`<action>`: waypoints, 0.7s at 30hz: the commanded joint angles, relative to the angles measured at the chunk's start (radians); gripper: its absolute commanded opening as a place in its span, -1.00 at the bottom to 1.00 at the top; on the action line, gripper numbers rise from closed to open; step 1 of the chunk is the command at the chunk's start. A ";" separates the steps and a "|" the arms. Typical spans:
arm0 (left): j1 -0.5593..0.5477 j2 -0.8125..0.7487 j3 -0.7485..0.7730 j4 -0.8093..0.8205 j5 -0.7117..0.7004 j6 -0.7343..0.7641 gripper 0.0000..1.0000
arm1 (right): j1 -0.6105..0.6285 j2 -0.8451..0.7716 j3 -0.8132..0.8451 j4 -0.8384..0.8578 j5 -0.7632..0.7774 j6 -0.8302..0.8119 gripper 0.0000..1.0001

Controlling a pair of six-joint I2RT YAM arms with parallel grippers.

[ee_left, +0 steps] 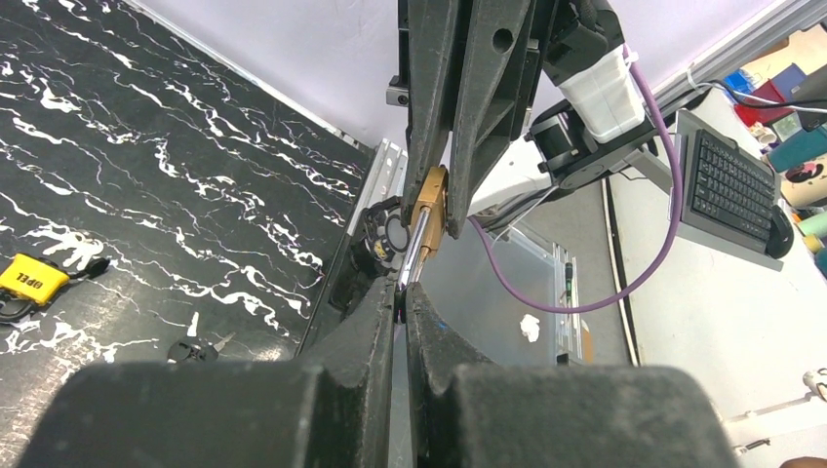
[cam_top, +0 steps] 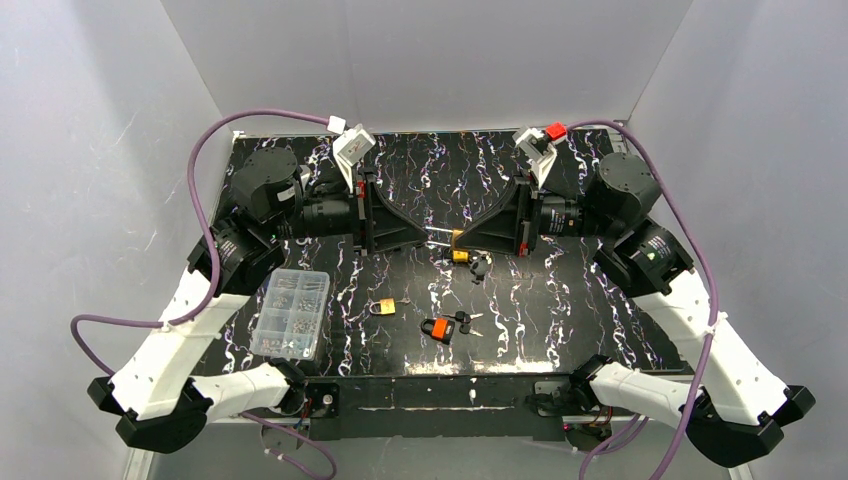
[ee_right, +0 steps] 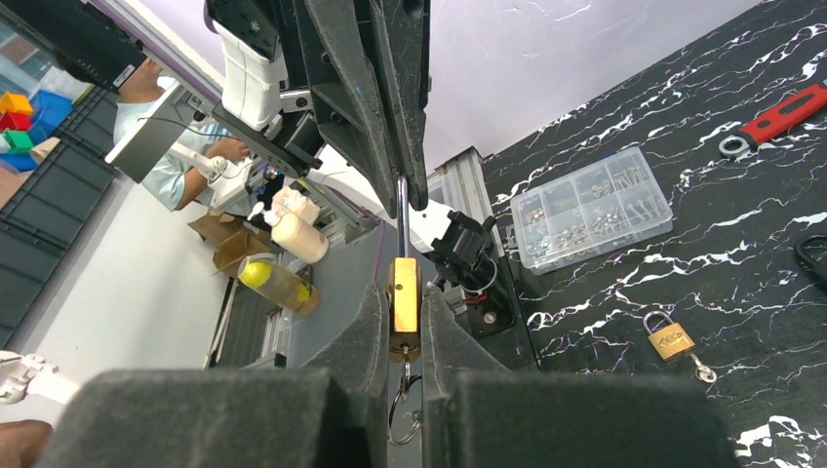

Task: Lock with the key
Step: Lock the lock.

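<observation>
Left claw point(ee_left: 401, 292), seen from its own wrist, is pressed together on the silver steel shackle point(ee_left: 413, 255) of the small brass padlock point(ee_left: 430, 200), gripping only the tip of that thin round bar. The right claw point(ee_left: 434, 216) reaches in from above and pinches the padlock's body. The hold on the shackle looks slender. If the two arms push along lines that do not match, the bar will likely skid out from between the pads.

From the right wrist, the right claw is clamped on the flat faces of the brass body, with the shackle rising straight into the left claw. A thin wire key ring point(ee_right: 403, 414) hangs below the body. The key itself is hidden between the pads, so whether it sits in the keyhole cannot be told. A twist of either wrist could turn the body in the pads, bind the shackle against its hole, or shake the key loose.

From the top camera, the padlock hangs in the air between the two claws, above the middle of the black marbled table point(cam_top: 560, 300). Below lie a yellow padlock point(cam_top: 460, 256), a black-and-orange padlock point(cam_top: 437, 329), a second brass padlock point(cam_top: 383, 306) and a clear plastic compartment box point(cam_top: 290, 312). If dropped, the held lock would land among these and could be mistaken for its brass twin
</observation>
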 commanded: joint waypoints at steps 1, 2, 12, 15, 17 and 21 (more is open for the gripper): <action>-0.055 0.042 -0.014 0.033 0.017 -0.007 -1.00 | 0.022 0.036 0.047 0.107 0.055 -0.003 -0.97; -0.060 0.043 -0.014 0.033 0.015 -0.007 -1.00 | 0.022 0.038 0.047 0.108 0.055 -0.003 -0.97; -0.069 0.037 -0.014 0.026 -0.017 -0.017 -1.00 | 0.024 0.040 0.036 0.107 0.061 -0.002 -0.97; -0.069 0.033 -0.015 0.029 -0.024 -0.023 -1.00 | 0.024 0.034 0.027 0.102 0.067 -0.002 -0.97; -0.069 0.033 -0.011 0.037 -0.022 -0.030 -1.00 | 0.024 0.028 0.016 0.104 0.068 -0.004 -0.97; -0.069 0.021 -0.015 0.060 -0.045 -0.049 -1.00 | 0.024 0.014 -0.001 0.108 0.077 -0.004 -0.97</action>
